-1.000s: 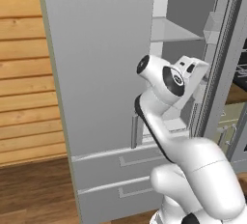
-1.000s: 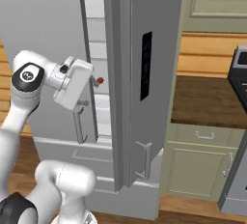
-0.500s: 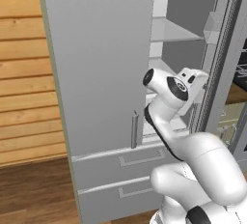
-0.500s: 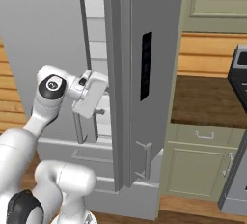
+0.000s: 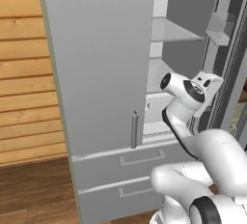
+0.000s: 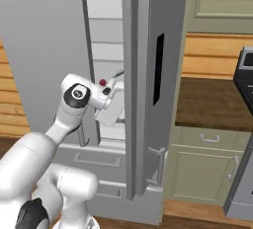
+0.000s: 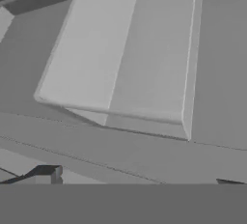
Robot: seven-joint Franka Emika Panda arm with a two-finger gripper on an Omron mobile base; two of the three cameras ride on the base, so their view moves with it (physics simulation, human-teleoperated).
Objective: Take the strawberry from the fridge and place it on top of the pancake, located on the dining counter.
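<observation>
The fridge [image 5: 101,73] stands with its left door shut and its right door [image 6: 148,75] swung open, showing white shelves [image 5: 171,32]. My hand [image 6: 111,105] reaches through the gap into the interior, level with a lower shelf. A tiny dark red strawberry [image 6: 103,81] sits inside, just above my wrist. In the hand view my gripper [image 7: 137,182] is open, its fingertips [image 7: 49,174] far apart with nothing between them, facing a pale grey bin [image 7: 120,54]. The pancake and the dining counter are out of view.
The open door's edge with its black dispenser panel [image 6: 159,67] stands close on the right of my hand. Door bins [image 5: 219,30] hang beside my arm. Two drawers [image 5: 140,162] lie below. A brown-topped green cabinet [image 6: 207,159] and a dark stove [image 6: 244,80] flank the fridge.
My hand has swung to the right and gone deeper into the fridge opening, toward the open door's edge. The fridge's right door has swung a little further open; the strawberry has stayed put.
</observation>
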